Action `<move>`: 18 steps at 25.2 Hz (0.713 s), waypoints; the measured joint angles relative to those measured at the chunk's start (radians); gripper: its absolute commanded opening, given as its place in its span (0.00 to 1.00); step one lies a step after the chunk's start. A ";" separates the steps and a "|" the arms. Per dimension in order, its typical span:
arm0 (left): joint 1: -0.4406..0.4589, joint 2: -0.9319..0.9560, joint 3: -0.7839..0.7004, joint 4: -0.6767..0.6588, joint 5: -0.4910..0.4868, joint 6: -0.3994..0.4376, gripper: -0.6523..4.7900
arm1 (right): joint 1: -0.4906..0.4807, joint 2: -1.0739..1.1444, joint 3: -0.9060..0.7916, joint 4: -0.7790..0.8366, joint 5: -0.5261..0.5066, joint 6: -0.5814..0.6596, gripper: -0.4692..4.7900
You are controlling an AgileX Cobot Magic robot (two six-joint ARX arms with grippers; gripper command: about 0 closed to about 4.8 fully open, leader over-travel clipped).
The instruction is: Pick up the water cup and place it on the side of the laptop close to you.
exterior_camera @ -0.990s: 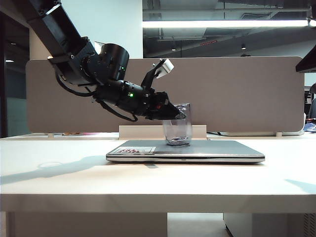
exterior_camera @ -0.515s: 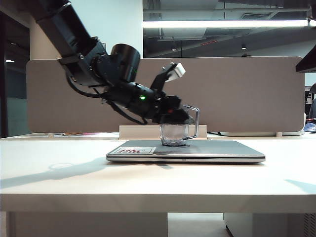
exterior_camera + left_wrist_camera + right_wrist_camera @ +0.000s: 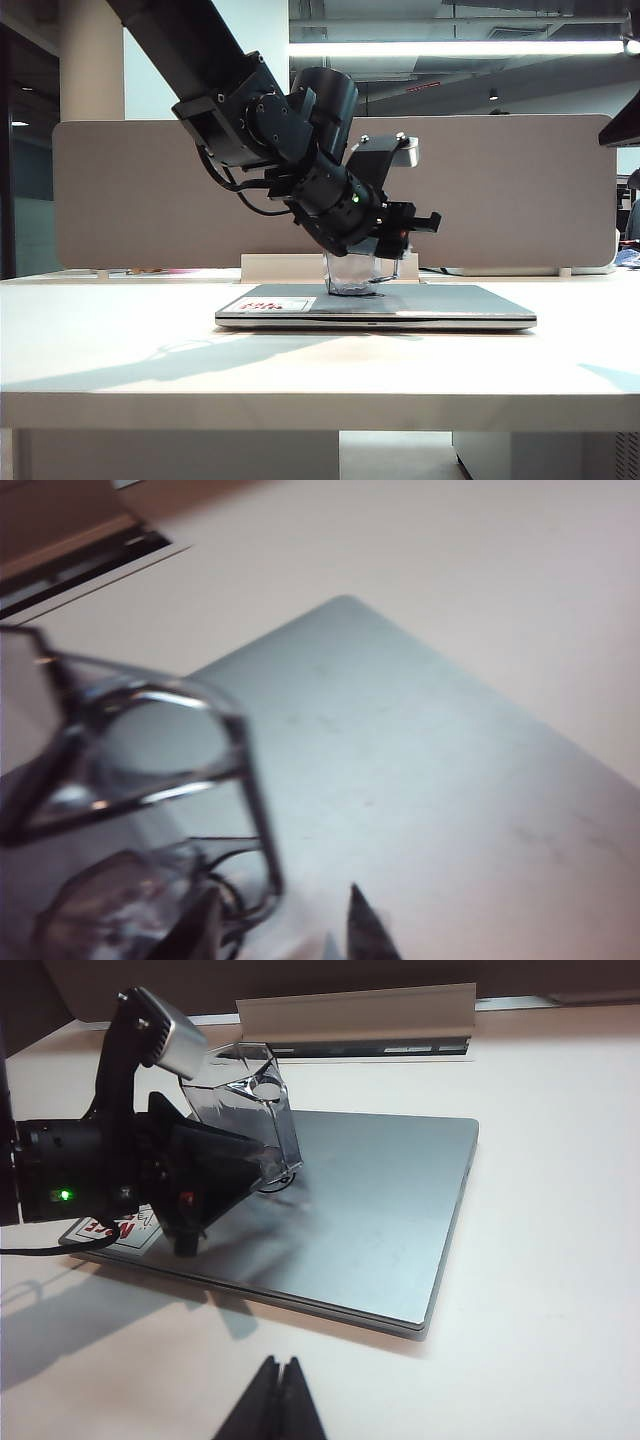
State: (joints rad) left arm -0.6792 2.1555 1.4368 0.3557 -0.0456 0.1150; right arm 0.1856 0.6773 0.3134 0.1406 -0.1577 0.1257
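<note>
The big white table (image 3: 120, 370) holds the laptop (image 3: 450, 305); the laptop lies flat and shut, its long side running across the exterior view, with the white sticker (image 3: 268, 303) at its near left corner; the water cup (image 3: 352, 273) stands upright on the lid, near the middle, its open mouth pointing up.

The left gripper (image 3: 385, 240) hangs slanted over the cup, right at its rim; in the exterior view its black body hides the top of the cup, so I cannot tell if the fingers touch it; the right wrist view shows the fingers a little apart beside the cup wall, not squeezing it, so the pincer looks partly open and holds nothing.

The left wrist view is blurry; it shows the cup (image 3: 140, 780) very close, with the thin bent handle standing out over the grey lid (image 3: 430, 770).

The right gripper (image 3: 278, 1400) is held up above the table, well apart from the laptop (image 3: 370, 1210); its two dark tips are pressed together, holding nothing; the exterior view shows only its tip, at the right edge.
</note>
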 measured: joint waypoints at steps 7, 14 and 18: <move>0.000 0.026 0.003 0.088 -0.026 -0.068 0.41 | 0.000 0.000 0.000 0.000 0.000 0.000 0.07; 0.000 0.079 0.003 0.158 -0.026 -0.068 0.41 | 0.000 0.000 0.000 0.000 0.000 0.000 0.07; 0.000 0.093 0.003 0.210 -0.026 -0.068 0.40 | 0.000 0.000 0.000 0.000 0.000 0.000 0.07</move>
State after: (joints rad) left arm -0.6796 2.2490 1.4399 0.5659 -0.0711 0.0471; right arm 0.1856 0.6773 0.3134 0.1406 -0.1577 0.1257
